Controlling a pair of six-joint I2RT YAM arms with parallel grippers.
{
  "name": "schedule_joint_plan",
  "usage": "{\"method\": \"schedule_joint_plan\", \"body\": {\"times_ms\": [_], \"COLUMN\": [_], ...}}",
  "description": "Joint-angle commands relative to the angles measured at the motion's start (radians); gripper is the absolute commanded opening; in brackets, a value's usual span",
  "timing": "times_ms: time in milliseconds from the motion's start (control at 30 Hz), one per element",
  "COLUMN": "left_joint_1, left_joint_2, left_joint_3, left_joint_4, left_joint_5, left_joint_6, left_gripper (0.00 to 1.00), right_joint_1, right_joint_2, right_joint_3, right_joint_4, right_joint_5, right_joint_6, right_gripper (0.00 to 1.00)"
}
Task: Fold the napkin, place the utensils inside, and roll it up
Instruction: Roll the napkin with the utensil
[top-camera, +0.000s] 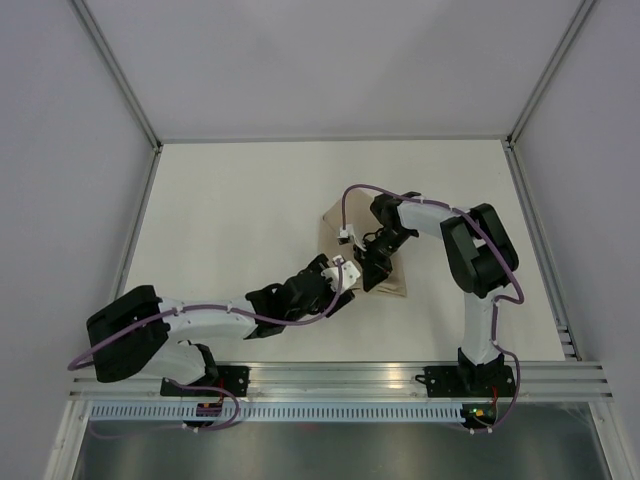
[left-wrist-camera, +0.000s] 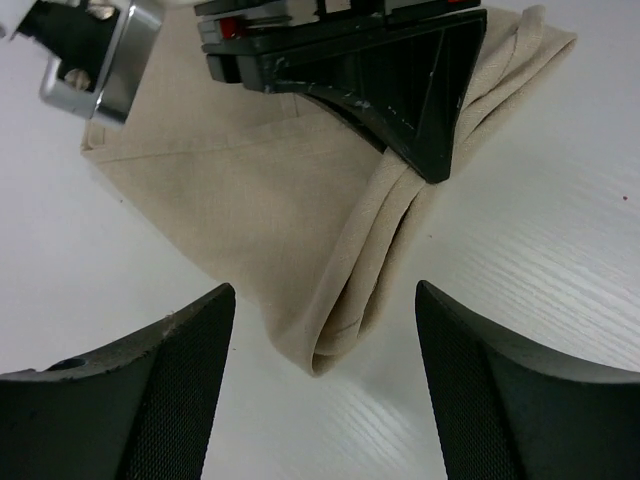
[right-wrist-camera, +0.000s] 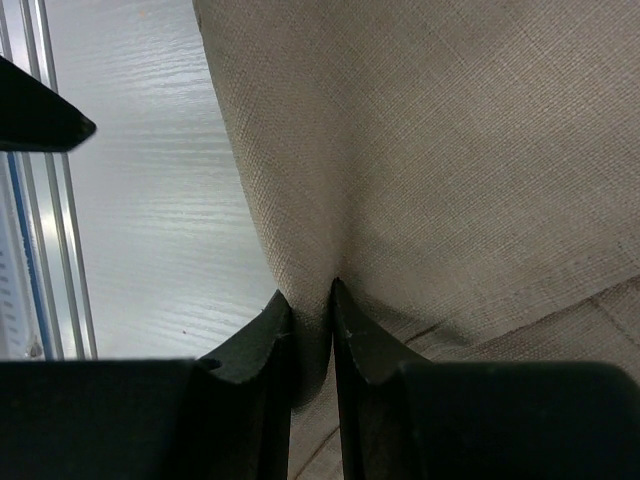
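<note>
The napkin lies folded on the white table, roughly mid-table, with one doubled edge curled into a loose lip. The right gripper is clamped on a pinch of cloth at the napkin's near side, apparently to hold that layer in place. The left gripper hangs just above the napkin's folded corner with its jaws apart, probably positioned to take the edge next. No fork is visible in any view.
</note>
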Motion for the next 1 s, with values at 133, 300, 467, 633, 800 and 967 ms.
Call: {"method": "schedule_joint_plan", "body": {"times_ms": [133,300,467,633,800,967], "left_joint_1": [-0.057,-0.084,-0.1,-0.098,-0.1,-0.1], "left_joint_2": [0.088,0.182,0.263,0.33,0.38,0.422], "left_joint_3": [0.072,0.12,0.169,0.183,0.192,0.207], "left_joint_4": [0.104,0.097,0.087,0.106,0.113,0.08], "left_joint_5": [0.021,0.041,0.058,0.057,0.034,0.031], "left_joint_6": [0.186,0.257,0.307,0.353,0.372,0.375], "left_gripper": [0.81,0.83,0.83,0.83,0.83,0.79], "right_joint_1": [-0.004,-0.007,-0.011,-0.011,-0.012,-0.012], "right_joint_2": [0.096,0.104,0.111,0.119,0.125,0.128], "right_joint_3": [-0.033,-0.028,-0.024,-0.02,-0.019,-0.017], "right_joint_4": [-0.031,-0.024,-0.023,-0.023,-0.021,-0.021], "right_joint_5": [0.133,0.136,0.136,0.137,0.137,0.137], "right_joint_6": [-0.035,-0.027,-0.021,-0.018,-0.015,-0.015], "right_gripper": [0.15,0.14,0.14,0.13,0.13,0.13]}}
